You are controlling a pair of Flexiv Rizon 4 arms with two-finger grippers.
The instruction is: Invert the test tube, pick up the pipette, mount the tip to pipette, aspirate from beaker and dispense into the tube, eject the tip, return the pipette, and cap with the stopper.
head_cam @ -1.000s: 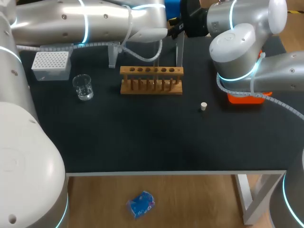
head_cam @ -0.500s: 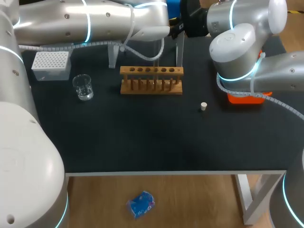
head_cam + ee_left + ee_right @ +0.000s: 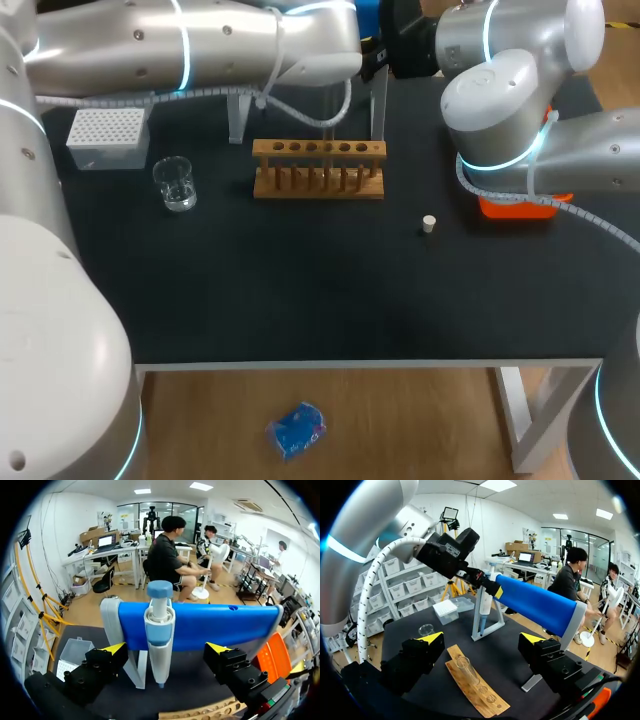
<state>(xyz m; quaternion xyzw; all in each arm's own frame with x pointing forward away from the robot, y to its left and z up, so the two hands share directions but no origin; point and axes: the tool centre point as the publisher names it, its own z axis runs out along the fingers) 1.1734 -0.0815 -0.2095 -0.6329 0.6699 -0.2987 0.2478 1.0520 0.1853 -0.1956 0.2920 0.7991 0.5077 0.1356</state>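
The blue-and-white pipette (image 3: 159, 630) hangs on its blue stand (image 3: 225, 625) at the back of the table. My left gripper (image 3: 165, 650) is open around it, with both yellow-tipped fingers well clear of its sides. The right wrist view shows that left gripper (image 3: 485, 582) from the side at the stand (image 3: 535, 605). My right gripper (image 3: 481, 639) is open and empty above the wooden rack (image 3: 475, 687), where a glass test tube (image 3: 465, 667) stands upright. The beaker (image 3: 176, 184), white tip box (image 3: 105, 135) and small stopper (image 3: 428, 224) rest on the black mat.
The wooden rack (image 3: 318, 168) sits mid-table in front of the stand's legs (image 3: 237, 115). An orange bin (image 3: 520, 207) lies partly under my right arm. The front half of the mat (image 3: 300, 300) holds only the stopper.
My left arm has edged slightly to the right at the pipette stand. The right arm and the items on the table have not moved.
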